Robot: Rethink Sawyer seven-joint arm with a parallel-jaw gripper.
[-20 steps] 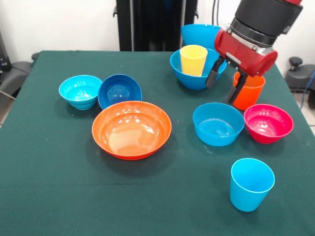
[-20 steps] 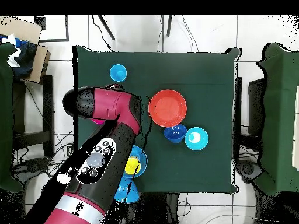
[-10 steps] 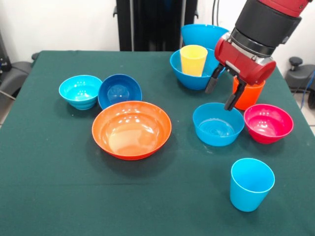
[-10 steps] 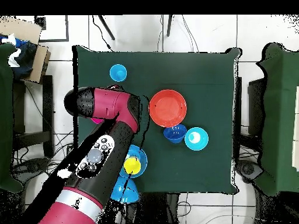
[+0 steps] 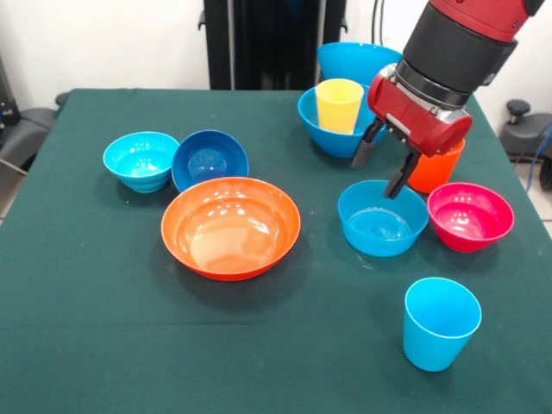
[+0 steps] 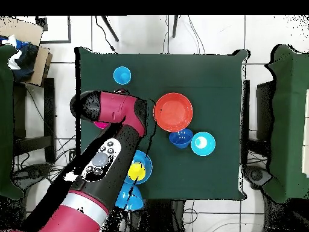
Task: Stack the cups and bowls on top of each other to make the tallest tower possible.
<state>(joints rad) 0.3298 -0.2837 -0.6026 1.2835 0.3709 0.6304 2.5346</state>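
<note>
Front view, left to right: cyan bowl (image 5: pixel 141 159) touching the small dark blue bowl (image 5: pixel 210 159), both just behind the wide orange bowl (image 5: pixel 230 226); all three sit loose on the green tabletop (image 5: pixel 103 293), nothing on them. Further right, the yellow cup (image 5: pixel 339 105) stands upright inside a large blue bowl (image 5: pixel 341 131), with a second large blue bowl (image 5: pixel 358 60) behind at the far edge. The pincer (image 5: pixel 382 166) hangs empty, fingers spread, above the far rim of the medium light blue bowl (image 5: pixel 382 216), not touching it as far as I can tell. The orange cup (image 5: pixel 436 164) is half hidden behind the red wrist; the magenta-red bowl (image 5: pixel 470 216) is just beside the light blue bowl; the light blue cup (image 5: pixel 440 322) stands alone, nearest the camera. Step looks like picking an early piece, probably the light blue bowl or orange cup (only one nested pair exists). Next move calls for lowering so one finger goes inside a rim and one outside, then pinching. Overhead, the arm (image 6: pixel 102 163) covers that cluster.
</note>
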